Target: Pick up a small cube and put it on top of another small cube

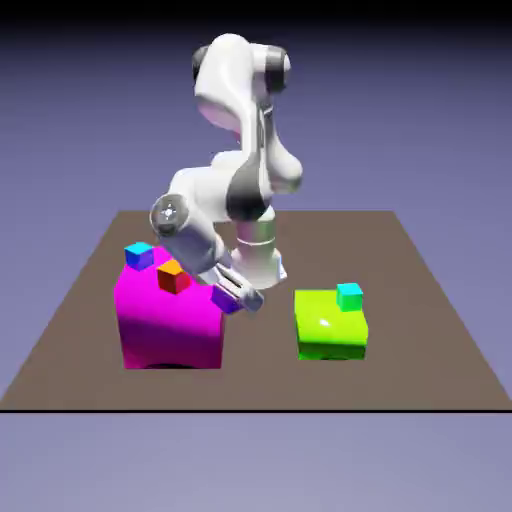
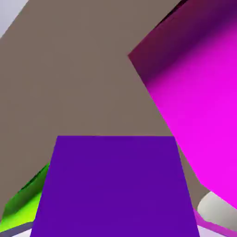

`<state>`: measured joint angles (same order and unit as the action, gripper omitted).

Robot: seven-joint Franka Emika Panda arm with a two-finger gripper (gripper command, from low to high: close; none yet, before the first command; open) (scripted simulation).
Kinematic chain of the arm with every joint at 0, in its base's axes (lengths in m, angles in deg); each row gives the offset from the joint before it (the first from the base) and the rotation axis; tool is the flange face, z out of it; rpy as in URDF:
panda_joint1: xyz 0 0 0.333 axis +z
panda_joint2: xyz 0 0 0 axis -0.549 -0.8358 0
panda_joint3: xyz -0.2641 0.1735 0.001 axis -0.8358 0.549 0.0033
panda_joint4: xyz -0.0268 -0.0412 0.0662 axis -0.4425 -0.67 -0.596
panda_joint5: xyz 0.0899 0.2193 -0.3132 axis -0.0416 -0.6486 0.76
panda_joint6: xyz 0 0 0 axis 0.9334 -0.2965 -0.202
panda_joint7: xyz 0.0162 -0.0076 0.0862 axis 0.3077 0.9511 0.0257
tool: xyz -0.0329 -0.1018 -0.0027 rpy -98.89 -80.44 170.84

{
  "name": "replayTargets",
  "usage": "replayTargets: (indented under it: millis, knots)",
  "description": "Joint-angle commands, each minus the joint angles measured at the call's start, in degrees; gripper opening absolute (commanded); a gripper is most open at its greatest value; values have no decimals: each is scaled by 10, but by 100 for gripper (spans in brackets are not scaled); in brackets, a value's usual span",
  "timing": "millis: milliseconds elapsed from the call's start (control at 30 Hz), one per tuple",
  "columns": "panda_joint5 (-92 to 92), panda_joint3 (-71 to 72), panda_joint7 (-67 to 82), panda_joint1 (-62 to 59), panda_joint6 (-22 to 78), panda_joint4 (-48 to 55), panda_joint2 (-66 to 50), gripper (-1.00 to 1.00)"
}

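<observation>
In the exterior view the two-finger gripper [image 1: 243,291], tilted, grips the small purple cube [image 1: 226,299] beside the magenta block's [image 1: 170,325] upper edge; whether cube and block touch is unclear. In the hand view the cube fills the space between the fingertips. The pick looks done; next comes lifting clear, levelling, then carrying it over another small cube.

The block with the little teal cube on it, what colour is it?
Lime green, clearest in the exterior view.
</observation>
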<state>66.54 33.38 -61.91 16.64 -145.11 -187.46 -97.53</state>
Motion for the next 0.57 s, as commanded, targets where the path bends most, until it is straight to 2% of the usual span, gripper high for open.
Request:
replayTargets:
  millis: [0, 200, 267, 400, 433, 533]
  knots:
    - [-23, -21, -17, -5, 0, -10, 20, -100]
    - [-163, -145, -116, -52, -3, -69, 142, -100]
    - [-143, -139, -120, -68, -11, -71, 133, -100]
    - [-171, -119, -97, -50, -100, -148, 123, -100]
    - [-171, -119, -97, -50, -100, -149, 123, 100]
    - [-156, -130, -109, -60, -52, -107, 129, 100]
